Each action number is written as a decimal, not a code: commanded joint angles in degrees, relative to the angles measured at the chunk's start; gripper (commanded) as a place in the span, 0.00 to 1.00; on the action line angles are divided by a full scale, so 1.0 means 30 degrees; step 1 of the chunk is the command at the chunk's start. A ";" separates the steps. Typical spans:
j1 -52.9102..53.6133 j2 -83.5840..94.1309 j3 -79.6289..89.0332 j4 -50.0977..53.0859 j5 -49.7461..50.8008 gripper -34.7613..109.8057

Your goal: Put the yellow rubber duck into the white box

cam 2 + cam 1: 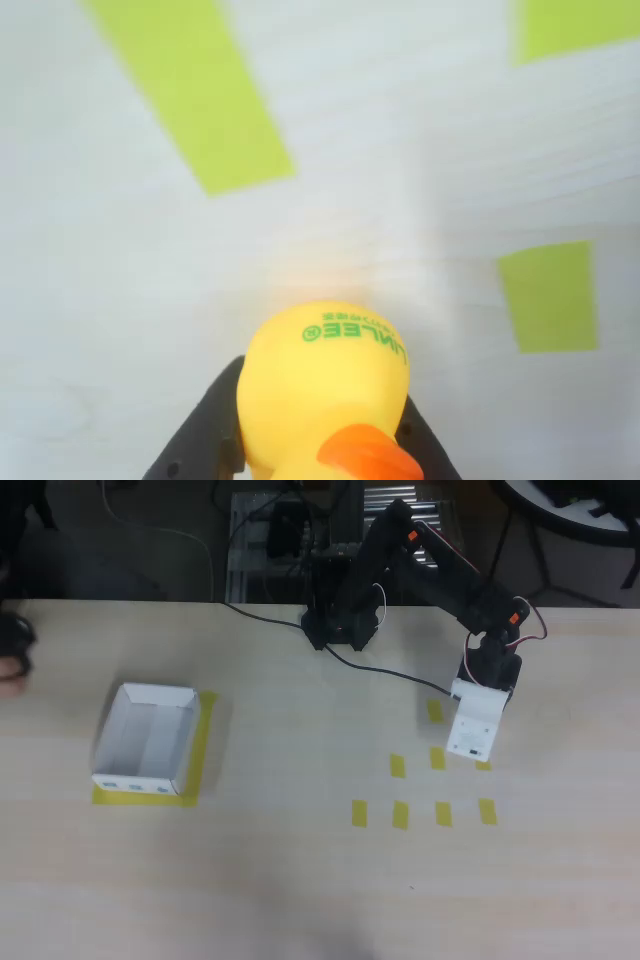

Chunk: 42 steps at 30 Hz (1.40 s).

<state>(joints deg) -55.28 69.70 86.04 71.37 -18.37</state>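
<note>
Green lettering on the yellow rubber duck [325,385], upside down in the wrist view, reads roughly "LEE"; the rest is unclear. Black gripper [320,425] fingers pinch the duck from both sides on the table [100,300] near the yellow tape strips [190,90]. Overhead, the white box [148,742] sits far left, well apart.

Pale table [300,880], white box [145,740], tape strips [400,814]
</note>
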 commanded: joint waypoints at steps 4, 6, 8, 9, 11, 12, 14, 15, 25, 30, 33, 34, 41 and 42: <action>0.4102 0.9873 -0.3809 0.1670 0.1787 0.24; 0.5771 1.1602 -0.4834 0.2080 0.2109 0.24; 0.7559 1.3125 -0.5566 0.2256 0.2197 0.24; 0.8437 1.4004 -0.5625 0.2256 0.2109 0.24; 1.0283 1.5322 -0.6211 0.2842 0.2080 0.24; 1.1338 1.5967 -0.6387 0.3135 0.2109 0.24; 1.3740 1.7168 -0.6416 0.3516 0.2227 0.24; 1.5205 1.7607 -0.6387 0.3721 0.2373 0.24; 2.9297 1.7373 -0.2783 -0.0791 0.1553 0.24; 3.2754 1.3594 -0.1729 -0.4336 0.1260 0.24; 3.3926 1.0547 -0.2109 -0.5859 0.0703 0.24; 3.4219 0.9668 -0.2197 -0.6533 0.0527 0.24; 3.4746 0.4248 -0.3750 -0.9258 -0.0645 0.24; 3.4746 0.3662 -0.3955 -0.9346 -0.0850 0.24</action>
<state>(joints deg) 47.11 86.04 79.89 47.55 -17.67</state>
